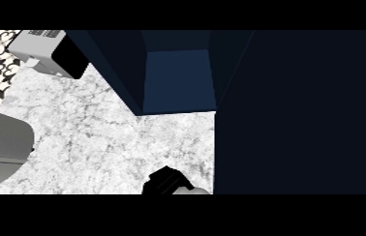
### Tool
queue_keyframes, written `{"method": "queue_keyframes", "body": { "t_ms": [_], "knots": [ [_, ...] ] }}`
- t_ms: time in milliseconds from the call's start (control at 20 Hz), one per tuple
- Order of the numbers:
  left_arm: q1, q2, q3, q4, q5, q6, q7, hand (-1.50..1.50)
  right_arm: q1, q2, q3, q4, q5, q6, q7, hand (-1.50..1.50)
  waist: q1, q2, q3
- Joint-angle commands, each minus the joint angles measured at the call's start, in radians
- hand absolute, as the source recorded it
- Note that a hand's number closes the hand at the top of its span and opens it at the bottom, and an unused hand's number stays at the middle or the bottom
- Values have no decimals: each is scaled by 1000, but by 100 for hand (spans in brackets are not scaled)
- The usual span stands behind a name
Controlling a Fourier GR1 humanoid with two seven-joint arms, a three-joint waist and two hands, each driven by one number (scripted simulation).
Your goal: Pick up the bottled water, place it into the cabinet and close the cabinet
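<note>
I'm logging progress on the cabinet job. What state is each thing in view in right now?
cabinet: open, its inside showing, no bottle seen in it.
cabinet door: seemingly swung out, a dark panel filling the view's right.
right hand: low at the bottom edge, over the counter; whether it holds anything cannot be told.
bottled water: not in view.

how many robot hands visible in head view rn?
1. A black hand shows at the bottom edge, centre, over the marble counter, beside the dark cabinet door. Which hand it is can't be told; the other may be hidden.
</note>
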Motion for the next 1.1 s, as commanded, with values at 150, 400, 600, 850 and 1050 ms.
{"method": "queue_keyframes", "body": {
  "t_ms": [150,400,600,850,1050],
  "knots": [
    [-89,-62,6,-424,218,51,123,150,-27,-10,12,-34,-9,4,-4,-150,-8,-3,2],
    [-192,41,6,-622,336,51,168,150,-25,-15,16,-49,-12,-2,-2,-150,-17,-3,8],
    [-264,61,1,-689,378,51,181,150,-46,-6,27,-24,-17,-18,5,-150,-8,-2,10],
    [-371,85,-23,-707,440,52,203,150,-81,-29,-11,-34,-48,-20,19,-150,-8,2,13],
    [-467,44,32,-671,525,28,219,150,-58,-20,25,-67,-44,-23,64,-150,-5,0,15]
  ]
}}
